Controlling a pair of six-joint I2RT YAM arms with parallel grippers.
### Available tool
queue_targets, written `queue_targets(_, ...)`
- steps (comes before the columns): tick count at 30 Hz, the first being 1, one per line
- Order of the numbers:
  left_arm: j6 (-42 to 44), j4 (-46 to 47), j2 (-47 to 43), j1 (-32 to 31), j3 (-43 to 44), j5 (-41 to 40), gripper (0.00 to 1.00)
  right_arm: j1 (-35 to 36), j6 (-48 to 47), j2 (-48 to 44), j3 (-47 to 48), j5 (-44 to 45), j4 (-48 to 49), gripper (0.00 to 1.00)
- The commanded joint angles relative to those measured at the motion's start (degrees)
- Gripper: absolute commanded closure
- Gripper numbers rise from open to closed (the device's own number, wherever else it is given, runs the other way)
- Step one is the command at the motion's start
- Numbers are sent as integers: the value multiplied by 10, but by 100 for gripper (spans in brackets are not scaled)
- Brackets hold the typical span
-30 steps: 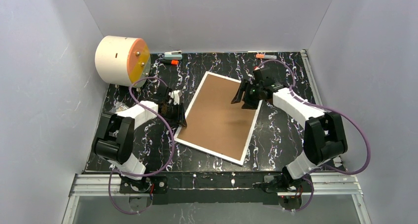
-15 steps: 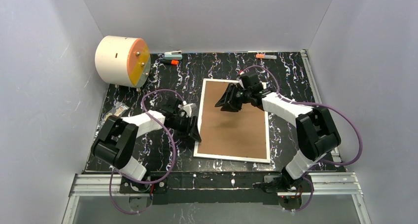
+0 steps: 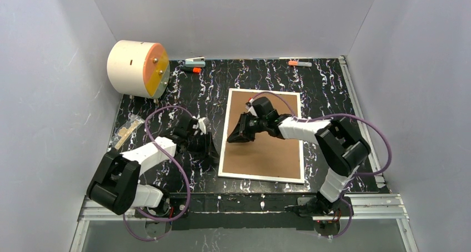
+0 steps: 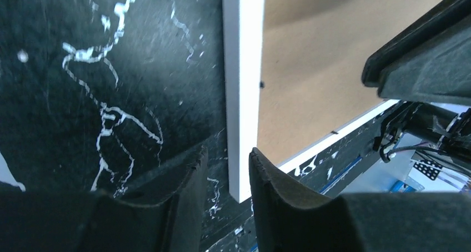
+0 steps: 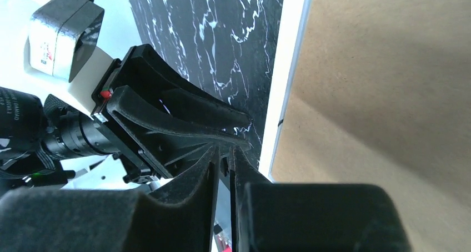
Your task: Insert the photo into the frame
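At table (image 3: 327, 96) centre the frame (image 3: 266, 146) lies brown back up, photo unseen so progress unclear; left gripper (image 3: 210, 149) slightly spread at its 8 o'clock corner, right gripper (image 3: 240, 134) nearly pressed together, empty, over its 9 o'clock edge.

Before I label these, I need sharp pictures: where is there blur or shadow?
Top external: sharp, evenly lit. Left wrist: left gripper blurred up close, frame edge crisp. Right wrist: right gripper blurred, a shadow slanting across the frame's brown back.

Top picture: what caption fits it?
Left claw and right claw at the left edge of the frame, lying brown back up.
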Motion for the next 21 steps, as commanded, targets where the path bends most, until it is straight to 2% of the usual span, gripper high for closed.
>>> queue_targets(1,-12,-10,0,0,-23,20,70,33,22,35,12,-8,66,80)
queue_targets(5,-13,2,34,0,-26,52,71,47,27,52,6,2,75,80)
queue_targets(7,-11,10,50,0,-24,70,68,52,27,58,3,6,78,81)
queue_targets(13,-3,16,67,0,-26,64,63,63,25,77,3,25,75,82)
queue_targets(21,11,-26,101,0,-19,-4,72,65,18,96,14,44,51,84)
